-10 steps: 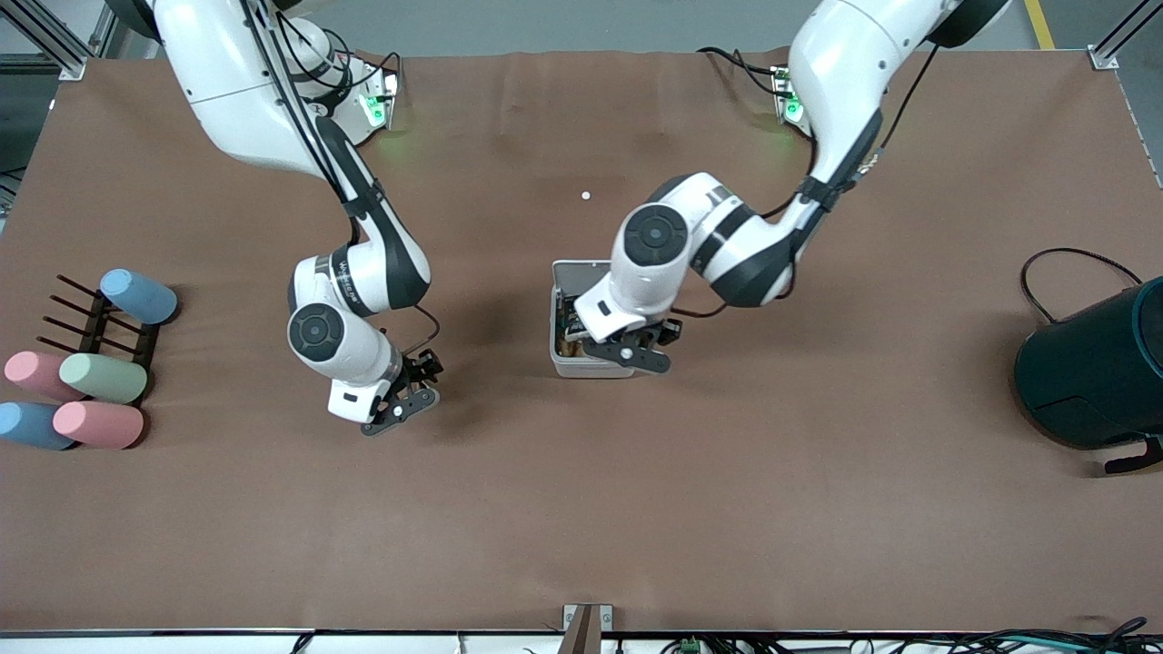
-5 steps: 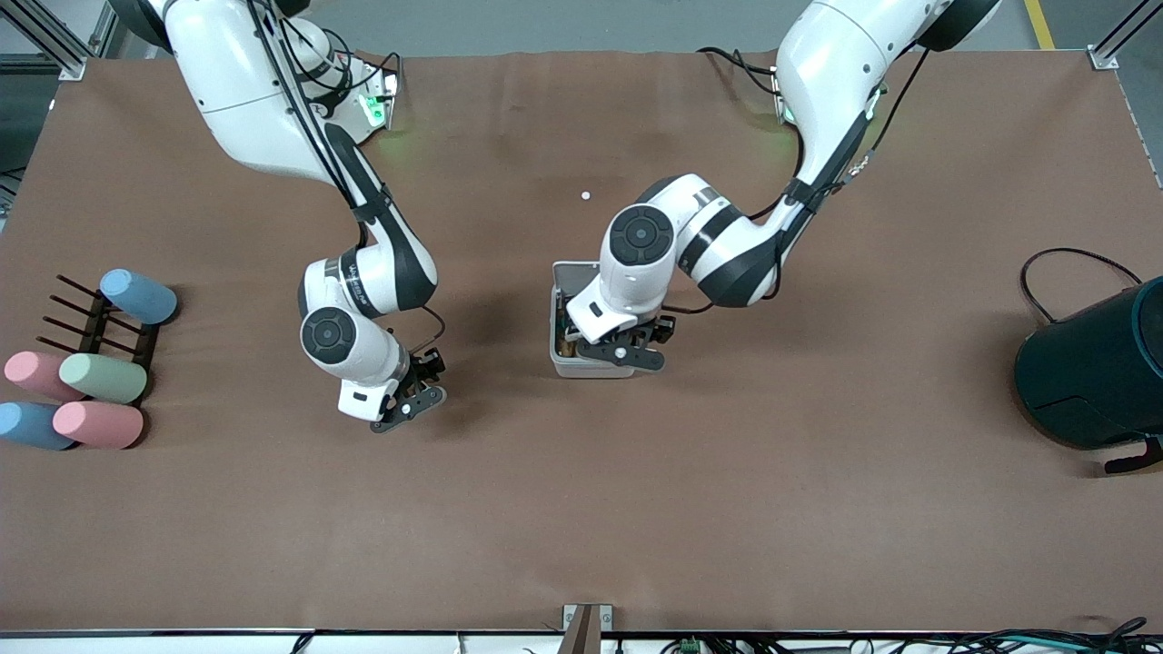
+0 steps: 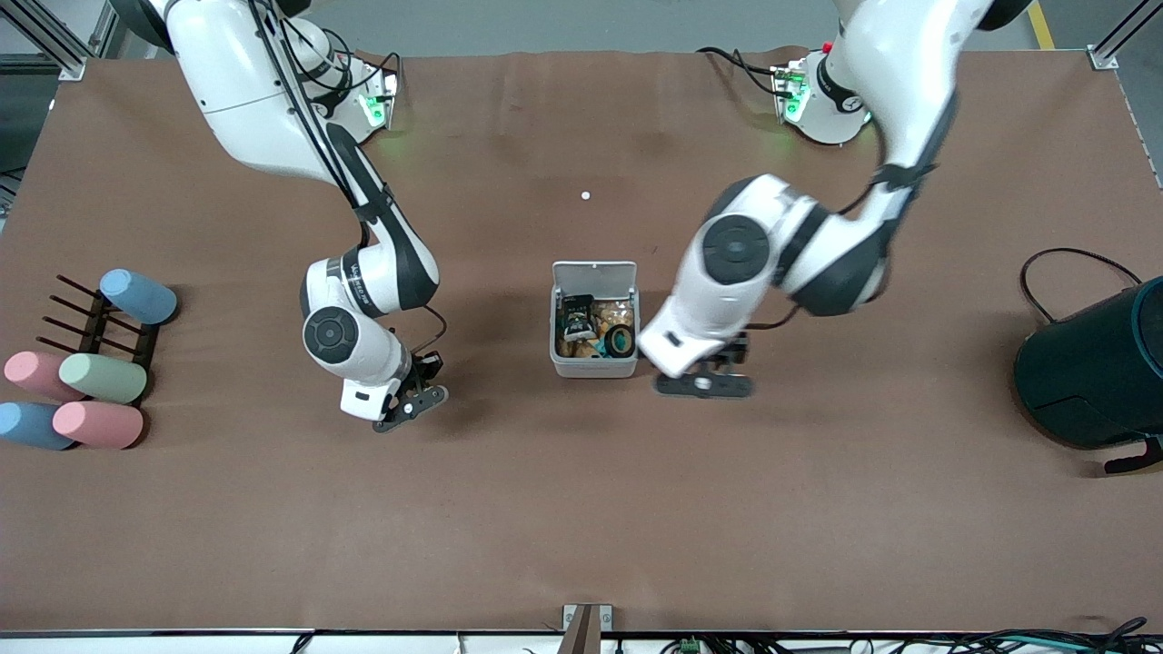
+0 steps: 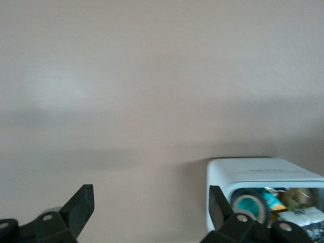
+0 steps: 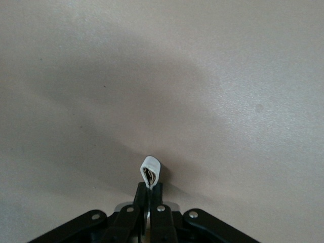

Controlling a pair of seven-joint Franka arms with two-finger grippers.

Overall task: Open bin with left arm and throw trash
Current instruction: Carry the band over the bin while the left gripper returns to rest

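Fingers of the left gripper [image 3: 704, 385] stand wide apart with nothing between them, high over bare counter [image 3: 581, 509] just beside the bin [image 3: 594, 365], on the side toward the left arm's end. In the left wrist view the 2 fingertips [image 4: 81, 205] frame empty counter, with the bin's white corner [image 4: 223, 174] close by one of them.

Right gripper [image 3: 409, 411]: fingers pressed together on a small white-wrapped scrap [image 5: 151, 171], seen in the right wrist view poking out past the tips. That gripper hangs over bare counter toward the right arm's end, well apart from the bin.

Bin sits near the counter's middle, lid [image 3: 595, 272] swung up and standing open on the edge away from the front camera. Inside lie several pieces of trash: a black foil packet [image 3: 574, 319], a black tape ring [image 3: 621, 341], a teal wrapper, and crumpled brown and clear scraps; exact overlap among them is hard to make out.

Near the counter's edge at the right arm's end: a dark rack [image 3: 95, 324] with a blue cylinder [image 3: 138, 296] resting on it, plus 4 more pastel cylinders, pink [image 3: 32, 373], green [image 3: 103, 378], blue [image 3: 29, 425], pink [image 3: 97, 424], lying clustered beside it. A large dark teal drum [image 3: 1095, 368] lies at the left arm's end. 1 small white speck [image 3: 585, 194] lies on the counter, farther from the front camera than the bin.
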